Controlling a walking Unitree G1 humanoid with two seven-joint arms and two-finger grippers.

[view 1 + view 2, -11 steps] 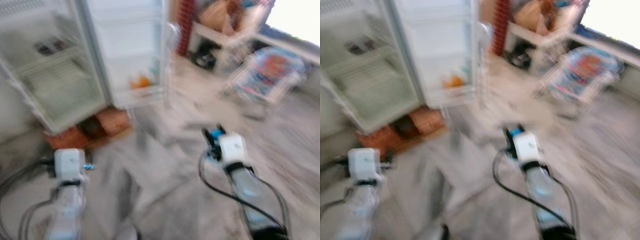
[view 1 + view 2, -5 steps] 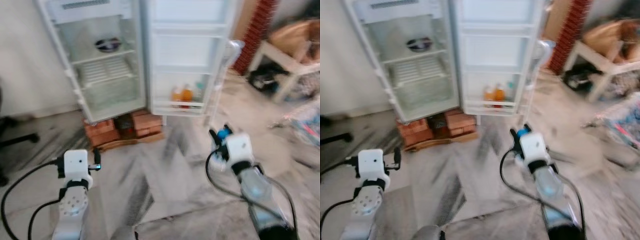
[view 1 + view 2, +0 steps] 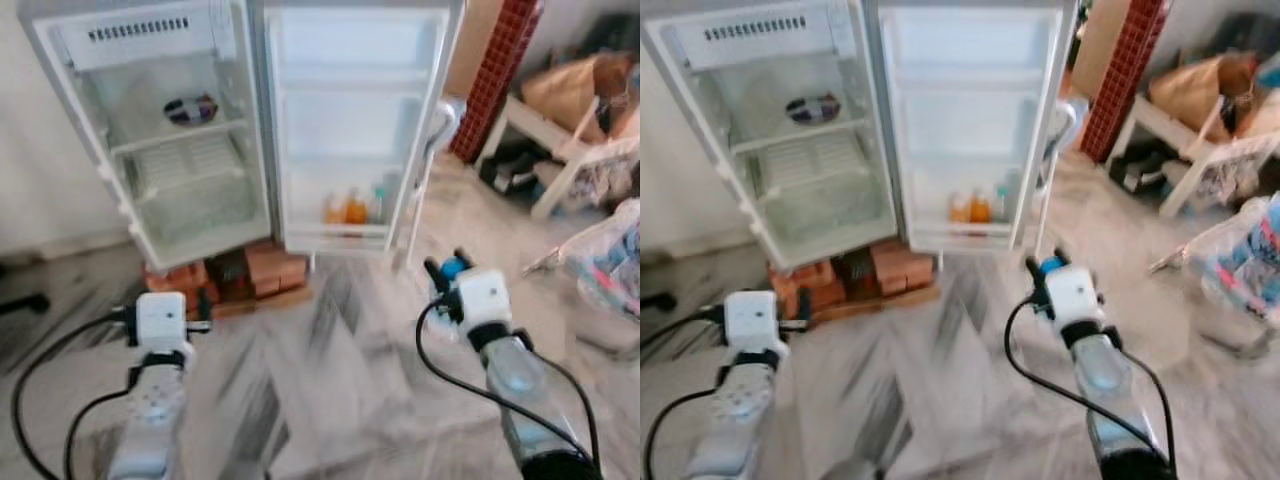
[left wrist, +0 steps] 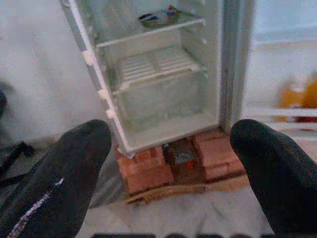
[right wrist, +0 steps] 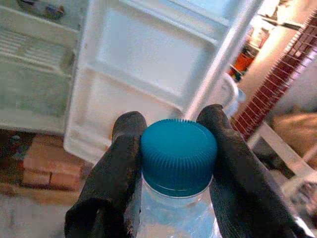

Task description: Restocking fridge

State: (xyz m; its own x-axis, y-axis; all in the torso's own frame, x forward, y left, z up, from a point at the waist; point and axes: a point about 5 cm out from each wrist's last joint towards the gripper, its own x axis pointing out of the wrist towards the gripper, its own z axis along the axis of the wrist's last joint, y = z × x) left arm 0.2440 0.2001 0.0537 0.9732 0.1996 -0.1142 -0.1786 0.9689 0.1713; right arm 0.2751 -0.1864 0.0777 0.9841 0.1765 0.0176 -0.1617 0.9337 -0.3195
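In the left eye view, the fridge (image 3: 190,130) stands open on a stack of red bricks (image 3: 265,270), with its door (image 3: 355,120) swung wide toward the robot's right. A dark bowl (image 3: 190,107) sits on the upper shelf, and orange bottles (image 3: 345,208) stand in the lowest door rack. The floor (image 3: 340,360) before the fridge is grey marble. The left gripper (image 3: 195,322) is held low in front of the bricks, and the right gripper (image 3: 440,275) is raised before the bottom edge of the door. In the right eye view, a white low table (image 3: 1180,150) with a brown bag stands at the right, beside a red lattice column (image 3: 1125,70). In the left wrist view, the two black fingers (image 4: 74,163) stand far apart; the jaws are spread with nothing between them, and the lower shelves and the bricks show in the gap. In the right wrist view, a clear water bottle (image 5: 176,218) with a blue cap (image 5: 178,156) is between the jaws, which pinch it at the neck, one finger touching each side of the cap, the door behind it.
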